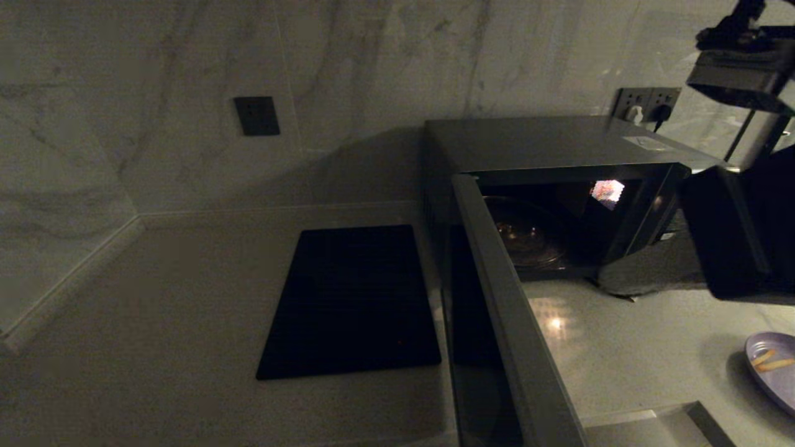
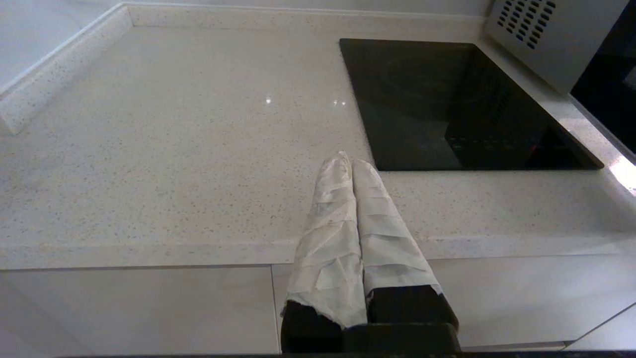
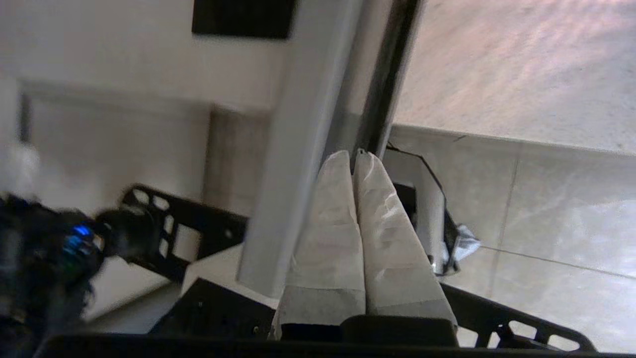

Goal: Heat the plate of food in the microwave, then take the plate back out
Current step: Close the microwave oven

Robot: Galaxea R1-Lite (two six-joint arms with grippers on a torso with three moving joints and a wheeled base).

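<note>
The large dark grey box microwave (image 1: 559, 149) stood on the pale speckled stone desk (image 1: 621, 347) with its black glass door (image 1: 497, 323) swung wide open and its cavity lit, only a glass turntable (image 1: 528, 239) showing inside. The round pale-lavender plate of food (image 1: 776, 366) — a few orange-yellow fry-like sticks on it — lay on the desk in front of the microwave and off to its right, well apart from the cavity, so loading looked to be the step in hand.

The right claw (image 3: 354, 155), its cloth-wrapped fingers pressed together and holding nothing, pointed near the door's edge. To do this well it would probably need to spread first, approach the plate low, pinch the rim, keep it level and steer clear of the door.

The left claw (image 2: 348, 161), likewise pressed together and empty, hung parked over the desk, left of the microwave beside the flat black rectangular slab (image 2: 462, 104).
</note>
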